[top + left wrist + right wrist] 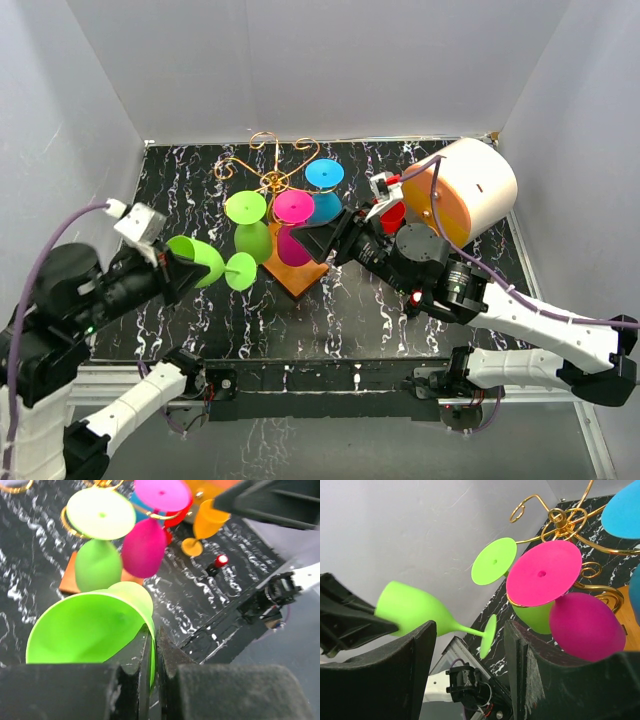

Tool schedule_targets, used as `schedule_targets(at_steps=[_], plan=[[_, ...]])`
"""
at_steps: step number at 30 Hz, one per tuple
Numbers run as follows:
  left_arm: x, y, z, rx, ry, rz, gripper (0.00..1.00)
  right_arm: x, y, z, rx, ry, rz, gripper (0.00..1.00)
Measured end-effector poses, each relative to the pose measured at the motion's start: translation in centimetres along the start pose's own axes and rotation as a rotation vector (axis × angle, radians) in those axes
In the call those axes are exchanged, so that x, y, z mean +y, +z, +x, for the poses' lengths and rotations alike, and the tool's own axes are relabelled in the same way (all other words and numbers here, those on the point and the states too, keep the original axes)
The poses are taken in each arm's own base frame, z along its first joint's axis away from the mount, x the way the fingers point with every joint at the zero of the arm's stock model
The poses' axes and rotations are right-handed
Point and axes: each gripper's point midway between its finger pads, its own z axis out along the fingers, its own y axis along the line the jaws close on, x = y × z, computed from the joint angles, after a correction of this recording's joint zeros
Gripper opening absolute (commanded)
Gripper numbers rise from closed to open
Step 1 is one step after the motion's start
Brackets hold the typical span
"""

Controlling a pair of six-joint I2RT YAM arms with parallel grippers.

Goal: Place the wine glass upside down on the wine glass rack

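**LIME GLASS HELD A REACH SHORT OF RACK**

Pinches lime-green wine glass (200, 259) in L gripper (177, 263), fingers (172, 655) closed down to the thickness of the bowl wall at its rim. Holds it on its side, off the table, stem abt level in top view, foot toward 3 o'clock, mouth back toward the wrist. Leaves foot just short of the wine glass rack (275, 182), at abt 9 o'clock from its orange-brown base (297, 275), w/ no contact seen from above. Holds R gripper (322, 241) abt half open, w/ nothing between its fingers (415, 670). Sits at abt 3 o'clock from same base, just beside it; contact not clear. Frames, from R wrist, the held glass between those two parted fingers. Carries three glasses hung foot-up on gold scroll arms: green glass (252, 240) at abt 7 o'clock of the post, pink glass (293, 207) at abt 5, blue glass (325, 175) at abt 3. Shows also, in L wrist view, orange goblet (207, 522) beyond the rack, near R arm. Stands on black marbled table (350, 310), w/ big orange-and-white drum (470, 185) further out toward 3 o'clock.
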Motion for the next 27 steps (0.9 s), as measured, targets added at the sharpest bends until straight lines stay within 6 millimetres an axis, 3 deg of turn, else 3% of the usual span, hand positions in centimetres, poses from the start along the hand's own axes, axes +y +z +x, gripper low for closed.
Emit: schedule_targets(at_steps=[8,15,19,27], plan=[[-3.5,-4.6,-5.1,-0.34,0.081,0.154,0.0,0.9,-0.3,-1.4,-0.046,0.022,-0.03,0.57],[-3.9,-6.5,-10.4,-0.627,0.079,0.162,0.0,4.0,-0.6,-3.5,-0.108,0.116,-0.155,0.58],[-3.7,-5.9,-12.8,-0.737,0.093,0.156,0.0,6.5,0.2,-4.2,-0.132,0.238,-0.26,0.57],[-3.5,-2.2,-15.5,-0.877,0.187,0.174,0.0,8.7,5.7,-3.4,-0.13,0.504,-0.306,0.56]])
